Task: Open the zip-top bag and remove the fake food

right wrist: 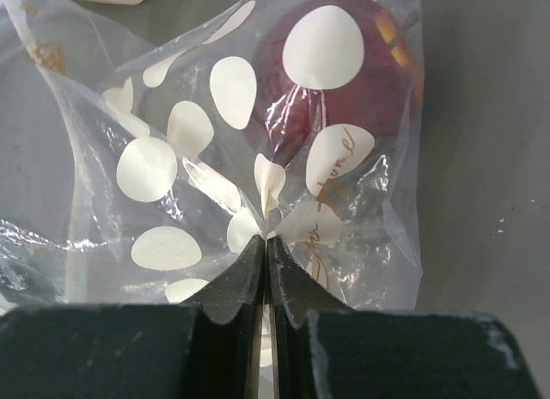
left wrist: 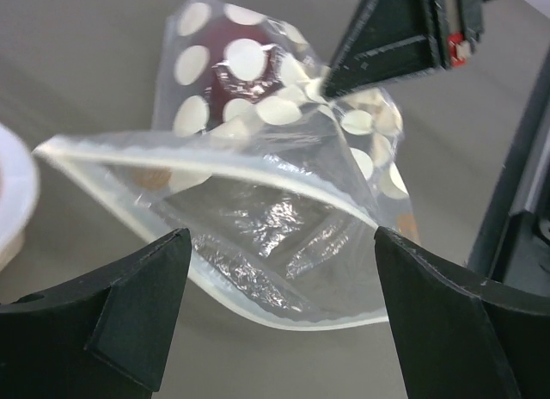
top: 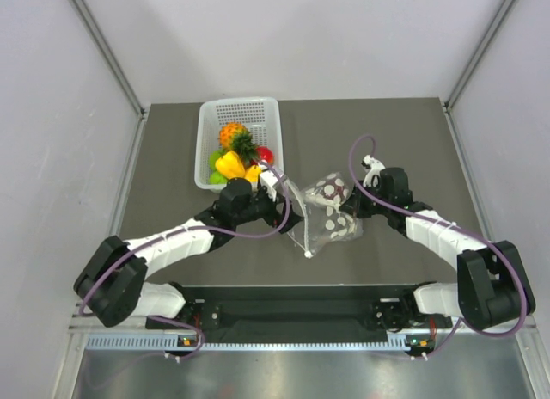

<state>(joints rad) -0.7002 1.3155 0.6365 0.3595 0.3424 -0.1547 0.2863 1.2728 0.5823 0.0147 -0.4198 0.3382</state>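
Presently, right gripper was pinched shut on a fold of the zip-top bag, which lay at centre of the top view, right of the white basket. Left gripper stood wide and empty at the bag's gaping mouth. One maroon piece of fake food sat deep at the closed end. Judged best: hold the pinch firm, send the left fingers straight in past the zip strip, and close on the piece alone, not the film.

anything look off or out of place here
Nothing spilled or broken. The bag lies crumpled with its mouth gaping, its film pinched by the right gripper, and a maroon piece sits inside.
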